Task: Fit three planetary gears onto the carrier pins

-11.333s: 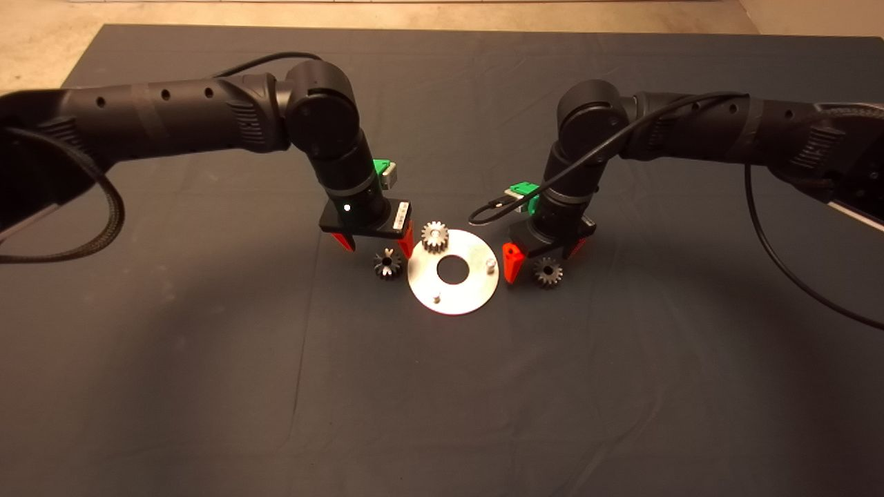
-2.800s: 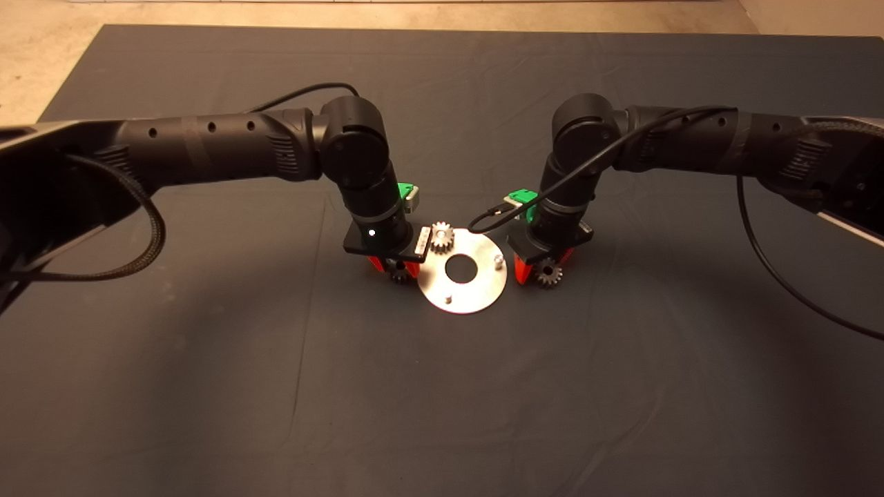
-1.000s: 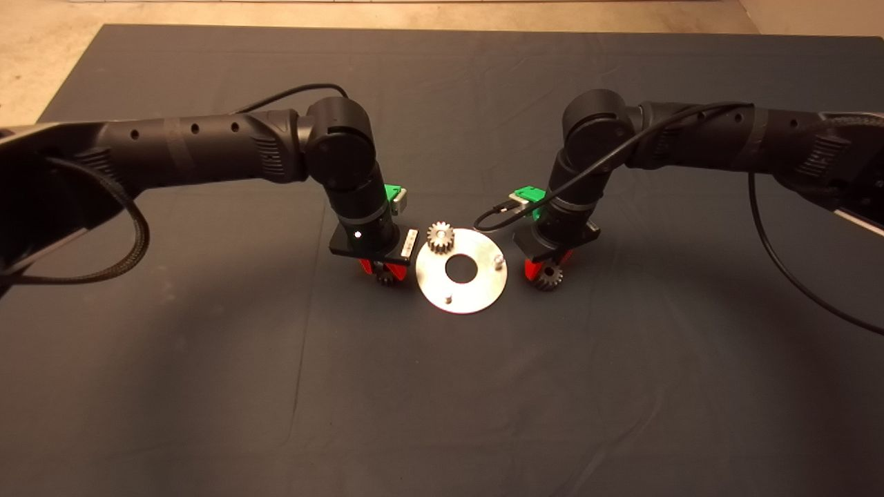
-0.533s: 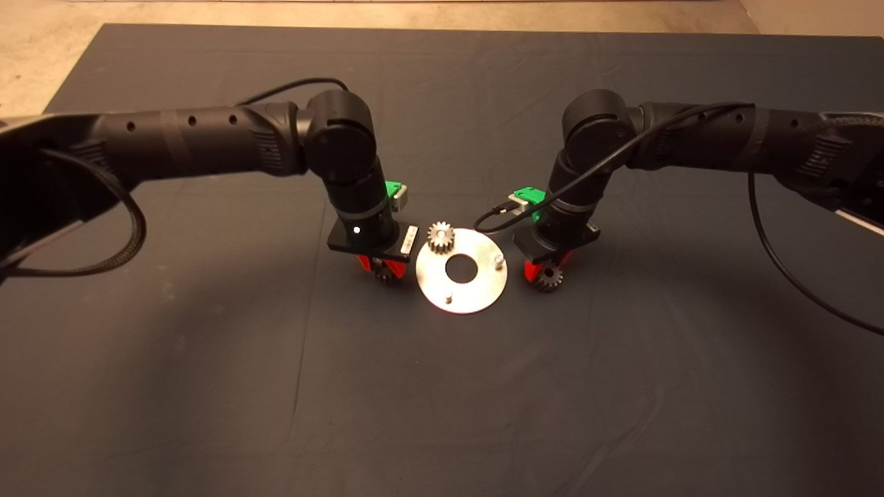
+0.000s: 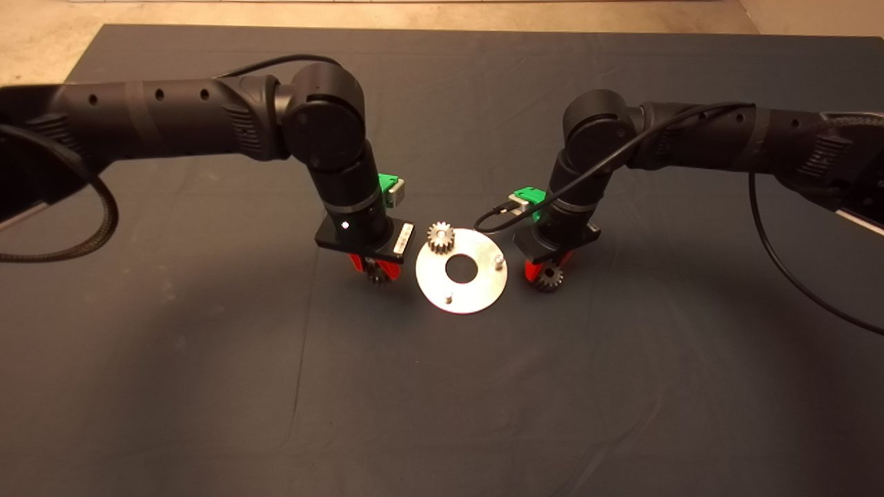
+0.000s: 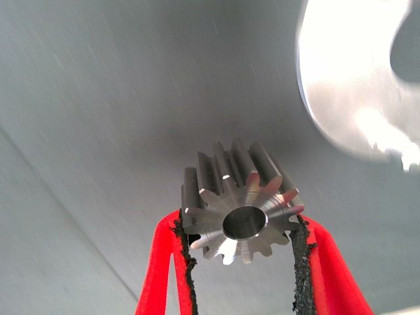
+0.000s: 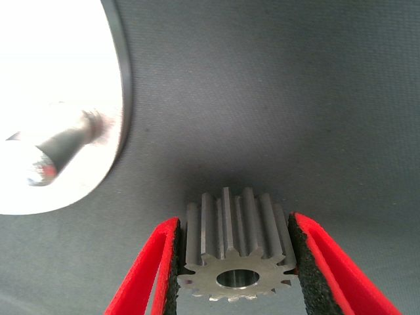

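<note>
The shiny carrier disc (image 5: 476,293) lies mid-mat with one planetary gear (image 5: 440,237) seated on its far pin. Two carrier pins stand bare, one (image 5: 497,260) on the right and one (image 5: 449,299) at the front. My left gripper (image 5: 376,271) is just left of the disc, shut on a second gear (image 6: 239,210) that hangs a little above the mat between its pads (image 6: 298,249). My right gripper (image 5: 545,271) is just right of the disc, its pads (image 7: 302,256) shut on a third gear (image 7: 233,252) that rests on the mat close to a bare pin (image 7: 62,144).
The dark mat (image 5: 442,400) runs wide around the disc on all sides. Beige floor (image 5: 41,48) shows beyond its far left corner. A black cable (image 5: 780,262) loops down from the right arm.
The left arm has risen and drawn slightly left, carrying its gear up off the mat. The right gripper and its gear have stayed put.
</note>
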Robot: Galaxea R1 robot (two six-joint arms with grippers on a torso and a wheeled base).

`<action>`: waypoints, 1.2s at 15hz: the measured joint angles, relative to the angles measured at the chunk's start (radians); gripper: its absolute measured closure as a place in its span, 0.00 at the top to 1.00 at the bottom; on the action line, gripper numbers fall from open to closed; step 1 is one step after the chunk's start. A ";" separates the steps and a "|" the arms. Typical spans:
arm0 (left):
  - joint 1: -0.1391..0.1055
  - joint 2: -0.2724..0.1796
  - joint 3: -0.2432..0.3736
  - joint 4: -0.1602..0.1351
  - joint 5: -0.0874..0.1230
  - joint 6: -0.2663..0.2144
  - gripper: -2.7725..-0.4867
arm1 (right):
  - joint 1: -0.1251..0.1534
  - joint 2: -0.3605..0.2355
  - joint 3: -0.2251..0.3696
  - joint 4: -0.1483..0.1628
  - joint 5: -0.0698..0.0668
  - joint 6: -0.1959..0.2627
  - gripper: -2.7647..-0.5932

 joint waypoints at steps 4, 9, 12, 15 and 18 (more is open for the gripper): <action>-0.001 0.001 0.051 -0.004 -0.001 -0.037 0.04 | 0.009 0.003 -0.004 0.000 -0.001 0.000 0.21; -0.017 0.003 0.087 -0.008 -0.002 -0.049 0.04 | 0.039 0.009 -0.010 -0.004 0.000 0.000 0.21; -0.017 0.004 0.099 -0.007 -0.003 -0.050 0.04 | 0.039 0.022 -0.016 -0.004 -0.001 0.000 0.20; -0.017 0.004 0.102 -0.007 -0.003 -0.051 0.03 | 0.049 0.035 -0.024 -0.004 0.000 -0.001 0.20; -0.017 0.007 0.102 -0.007 -0.002 -0.052 0.03 | 0.060 0.042 -0.030 -0.004 0.000 -0.001 0.20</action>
